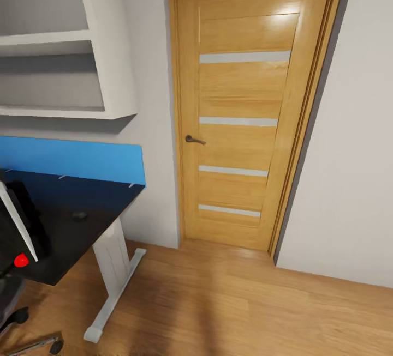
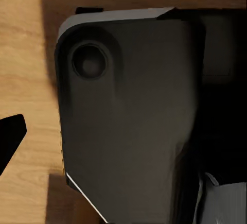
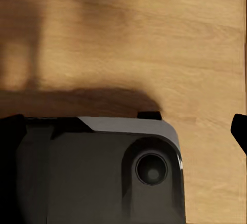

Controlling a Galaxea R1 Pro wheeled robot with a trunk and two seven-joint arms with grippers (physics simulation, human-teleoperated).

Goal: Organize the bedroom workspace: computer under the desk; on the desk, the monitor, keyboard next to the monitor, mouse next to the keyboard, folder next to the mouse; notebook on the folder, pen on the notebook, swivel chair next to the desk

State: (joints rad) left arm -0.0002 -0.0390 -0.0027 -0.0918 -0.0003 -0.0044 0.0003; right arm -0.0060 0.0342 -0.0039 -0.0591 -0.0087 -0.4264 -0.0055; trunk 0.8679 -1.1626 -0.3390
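The head view faces a wooden door at twelve o'clock, set in a pale wall above a wooden floor. At nine o'clock the desk shows its glossy black top, blue back panel and a white leg. A small dark mouse lies on the desk top. At eight o'clock the corner of the monitor, with its red dot, stands on the desk. The swivel chair shows at seven o'clock, just beside the desk. White shelves hang at ten o'clock.

Both wrist views look down on the robot's dark base over the floor. A black tip juts in at one edge of the left view and at both side edges of the right; whether the fingers are spread or clenched, I cannot tell. Nothing is seen held.
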